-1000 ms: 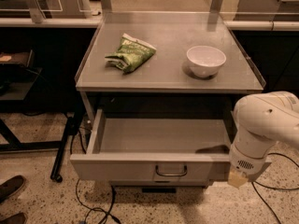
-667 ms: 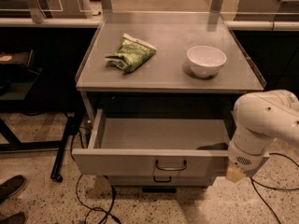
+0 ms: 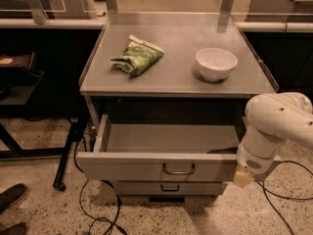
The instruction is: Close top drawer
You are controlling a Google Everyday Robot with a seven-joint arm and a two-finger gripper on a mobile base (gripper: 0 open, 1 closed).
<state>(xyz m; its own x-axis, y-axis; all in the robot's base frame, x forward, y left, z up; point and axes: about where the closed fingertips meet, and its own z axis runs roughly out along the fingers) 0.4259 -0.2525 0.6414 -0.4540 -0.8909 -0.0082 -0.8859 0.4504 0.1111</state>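
Gripper (image 3: 243, 178) beside open top drawer (image 3: 127, 165)

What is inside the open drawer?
Only the bare grey floor of the top drawer shows. Its back is hidden under the tabletop, and the gripper at one front corner covers that spot.

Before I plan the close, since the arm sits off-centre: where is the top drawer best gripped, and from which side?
Probably the wire loop handle in the middle of the flat front of the top drawer, approached from the front. The drawer stands pulled out, so a central hold should push it in straight. The gripper sits by the front's right end.
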